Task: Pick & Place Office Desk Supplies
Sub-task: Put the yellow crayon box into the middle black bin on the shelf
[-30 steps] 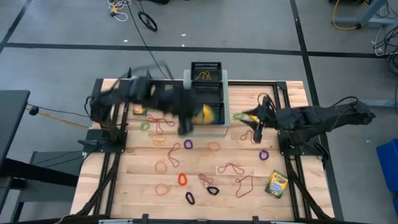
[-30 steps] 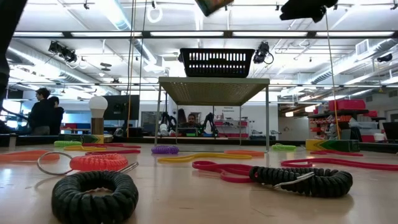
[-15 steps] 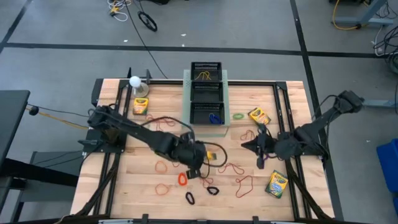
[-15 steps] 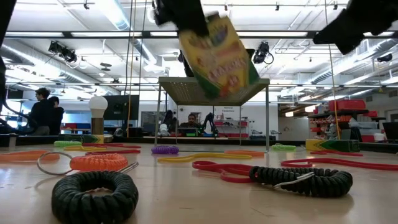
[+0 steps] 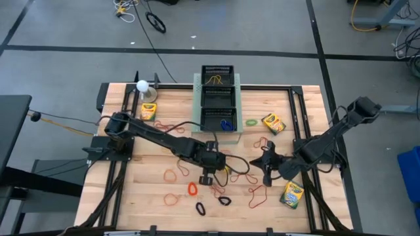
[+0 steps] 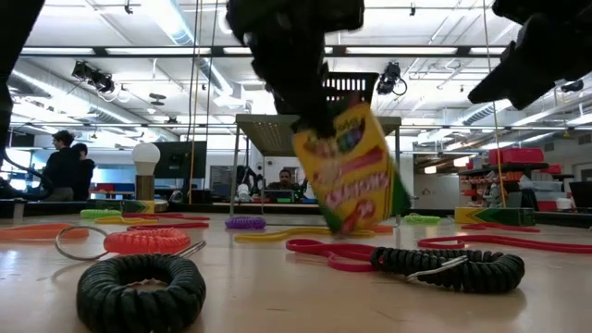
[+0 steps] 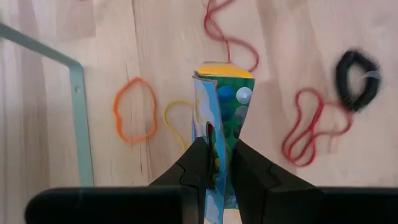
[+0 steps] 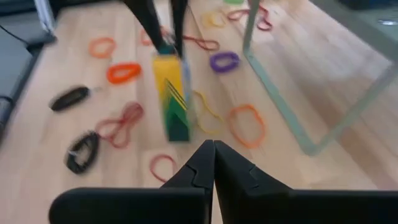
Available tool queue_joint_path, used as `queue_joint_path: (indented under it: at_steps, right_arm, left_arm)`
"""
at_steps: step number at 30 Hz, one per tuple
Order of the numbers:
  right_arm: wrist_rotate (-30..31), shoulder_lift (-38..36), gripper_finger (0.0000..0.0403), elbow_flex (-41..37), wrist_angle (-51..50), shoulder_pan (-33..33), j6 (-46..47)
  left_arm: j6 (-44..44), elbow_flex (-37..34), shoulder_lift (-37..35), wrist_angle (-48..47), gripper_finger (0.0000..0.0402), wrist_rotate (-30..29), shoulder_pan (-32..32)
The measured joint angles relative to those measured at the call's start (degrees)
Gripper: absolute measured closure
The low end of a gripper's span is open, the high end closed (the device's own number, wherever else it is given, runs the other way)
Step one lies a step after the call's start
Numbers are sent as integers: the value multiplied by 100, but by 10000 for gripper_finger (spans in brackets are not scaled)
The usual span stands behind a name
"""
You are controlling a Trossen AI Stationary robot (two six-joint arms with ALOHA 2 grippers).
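- Left gripper (image 5: pixel 211 172) is clamped on a yellow-and-green crayon box (image 6: pixel 356 168), holding it upright and slightly tilted over the middle of the wooden table (image 5: pixel 144 203), its lower corner at or just above the surface.
- Around the box lie rubber-band loops: an orange one (image 7: pixel 134 109), a yellow one (image 7: pixel 176 118), red ones and a black coiled loop (image 7: pixel 356 71).
- Right gripper (image 5: pixel 266 166), fingers pressed together and empty, hovers near, to the box's right.
- Another crayon box (image 5: pixel 291 193) lies near the table's right front corner.

Pale wooden table (image 5: pixel 151 196) carries scattered rubber-band loops (image 5: pixel 172 176), black coiled loops (image 5: pixel 224 200), crayon boxes (image 5: pixel 291 194), a pale-green perforated stand (image 5: pixel 197 85), a white ball stand (image 5: pixel 143 86).
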Motion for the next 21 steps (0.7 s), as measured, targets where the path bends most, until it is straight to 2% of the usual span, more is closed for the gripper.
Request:
queue_joint_path:
  at_steps: [6,9,14,21]
  right_arm:
    - [-74,77,390,-2,-60,-38,98]
    - [-81,77,389,-2,-49,-63,99]
    - [-98,77,376,-2,-65,-79,280]
    - [-140,77,321,-2,-91,-116,401]
  left_arm:
    - [170,41,167,93,341,-28,6]
    - [234,37,167,129,324,-98,-8]
    - [333,131,201,-73,267,-224,-68]
    - [324,464,206,-214,181,-150,-78]
